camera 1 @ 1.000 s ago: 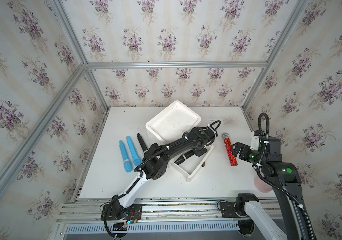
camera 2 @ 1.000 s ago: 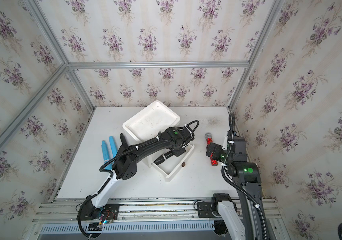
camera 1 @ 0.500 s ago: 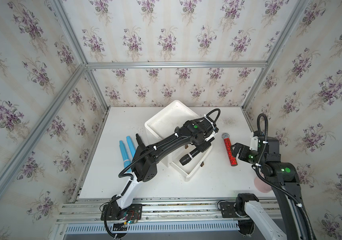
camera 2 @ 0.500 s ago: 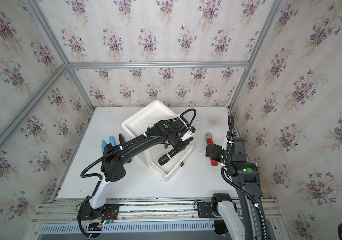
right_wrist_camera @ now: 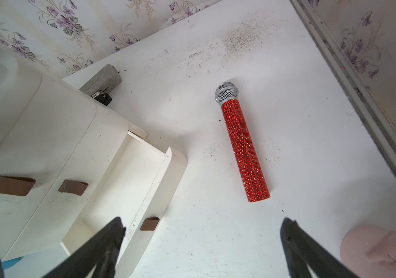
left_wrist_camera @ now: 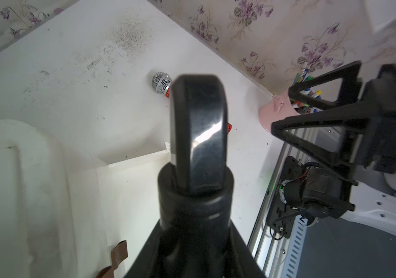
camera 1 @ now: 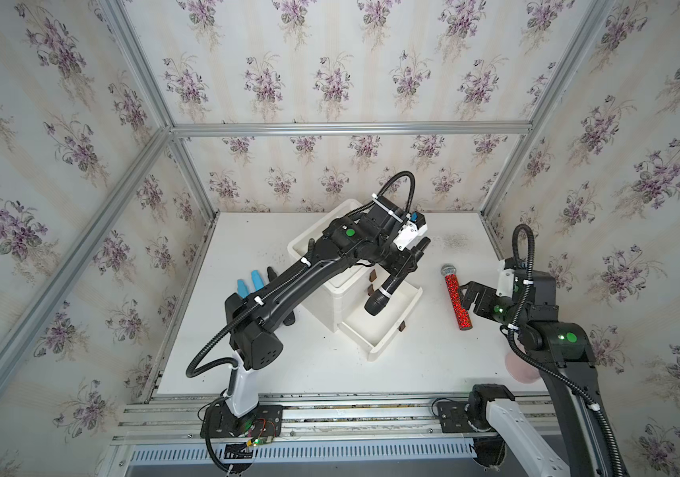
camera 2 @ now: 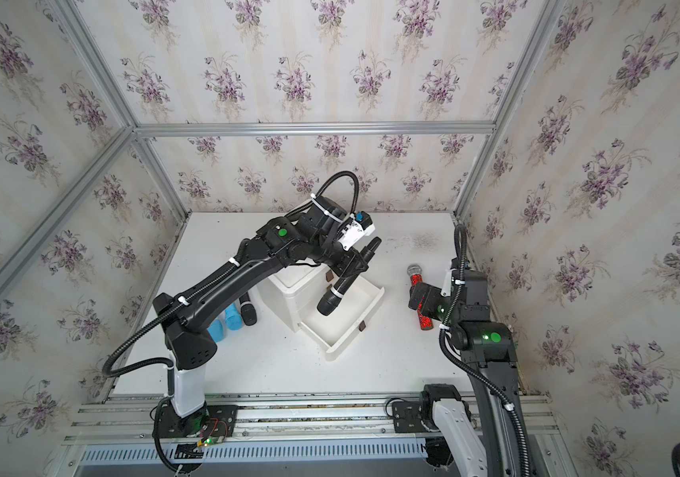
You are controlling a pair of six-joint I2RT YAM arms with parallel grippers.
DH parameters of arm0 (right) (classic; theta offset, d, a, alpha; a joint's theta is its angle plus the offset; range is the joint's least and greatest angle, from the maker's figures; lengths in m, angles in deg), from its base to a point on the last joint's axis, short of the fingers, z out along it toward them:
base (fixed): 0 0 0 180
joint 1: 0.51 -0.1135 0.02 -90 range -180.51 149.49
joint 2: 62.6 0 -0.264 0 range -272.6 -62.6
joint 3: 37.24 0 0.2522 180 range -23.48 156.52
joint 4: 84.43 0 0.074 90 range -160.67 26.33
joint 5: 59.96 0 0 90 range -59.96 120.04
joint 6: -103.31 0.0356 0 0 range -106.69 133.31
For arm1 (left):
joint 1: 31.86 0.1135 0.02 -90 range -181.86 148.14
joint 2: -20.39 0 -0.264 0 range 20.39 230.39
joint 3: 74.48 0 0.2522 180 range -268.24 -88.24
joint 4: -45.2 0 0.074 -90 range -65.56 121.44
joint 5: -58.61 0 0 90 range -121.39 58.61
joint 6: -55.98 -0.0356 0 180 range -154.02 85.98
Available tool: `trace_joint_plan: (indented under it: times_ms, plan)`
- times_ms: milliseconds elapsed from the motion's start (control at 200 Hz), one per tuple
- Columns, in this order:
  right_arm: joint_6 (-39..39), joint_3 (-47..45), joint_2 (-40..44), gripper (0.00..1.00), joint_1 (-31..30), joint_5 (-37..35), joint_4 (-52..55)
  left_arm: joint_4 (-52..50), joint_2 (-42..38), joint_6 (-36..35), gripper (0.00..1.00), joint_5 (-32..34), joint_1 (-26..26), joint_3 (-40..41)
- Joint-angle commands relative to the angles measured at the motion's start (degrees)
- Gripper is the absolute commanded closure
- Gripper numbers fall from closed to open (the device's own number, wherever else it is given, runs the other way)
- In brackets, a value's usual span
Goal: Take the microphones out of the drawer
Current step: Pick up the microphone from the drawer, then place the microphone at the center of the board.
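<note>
My left gripper (camera 1: 402,268) (camera 2: 352,268) is shut on a black microphone (camera 1: 387,285) (camera 2: 340,287) and holds it in the air over the open drawer (camera 1: 396,334) (camera 2: 350,338). The microphone slants, with its head lowest, clear of the drawer floor. In the left wrist view the microphone's body (left_wrist_camera: 198,134) fills the middle and hides the fingertips. My right gripper (camera 1: 468,295) (right_wrist_camera: 201,240) stands open, nothing between its fingers, beside a red glitter microphone (camera 1: 458,301) (right_wrist_camera: 242,144) lying on the table.
The white drawer cabinet (camera 1: 338,305) (right_wrist_camera: 47,144) stands mid-table with brown pull tabs. Two blue microphones (camera 2: 226,320) and a black one (camera 2: 247,309) lie to its left. A pink cup (camera 1: 522,369) (right_wrist_camera: 379,250) sits at the front right. A grey block (right_wrist_camera: 103,79) lies behind the cabinet.
My left arm has risen and carried the black microphone up out of the drawer. The right arm and the red microphone have not moved.
</note>
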Motion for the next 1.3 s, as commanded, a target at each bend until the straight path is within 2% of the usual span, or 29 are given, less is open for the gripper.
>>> trace_joint_plan:
  times_ms: [0,120,350,485,679,849,1084,1164,1299]
  plan:
    - [-1.13,-0.44,-0.22,0.00,0.05,2.65,-2.09,2.12,-2.93,1.98,1.00,-3.61,0.66,0.32]
    - [-1.95,-0.87,-0.26,0.00,0.05,4.73,-2.95,3.17,-6.73,3.37,1.00,-5.07,2.86,1.27]
    - [-3.87,-3.44,0.84,0.00,0.05,11.53,-5.29,3.50,-13.66,5.87,1.00,-9.14,10.04,3.56]
    - [-4.17,-4.73,0.84,0.00,0.05,12.47,-5.98,3.53,-19.99,6.79,1.00,-9.06,15.02,6.96]
    - [-4.41,-5.97,0.19,0.00,0.05,13.73,-7.76,3.59,-31.31,7.10,1.00,-9.74,26.04,16.05]
    - [-4.51,-6.51,-0.92,0.00,0.05,14.87,-8.71,3.53,-38.94,8.14,1.00,-12.92,38.23,23.35]
    - [-4.85,-6.60,-1.27,0.00,0.05,16.09,-9.64,3.49,-41.17,10.77,1.00,-20.25,54.55,30.89]
    - [-4.94,-6.82,-1.19,0.00,0.05,16.49,-9.72,3.91,-40.80,11.26,1.00,-21.07,57.55,33.44]
    - [-4.97,-7.24,-1.02,0.00,0.05,16.85,-10.05,4.02,-38.80,10.74,1.00,-17.36,59.35,38.10]
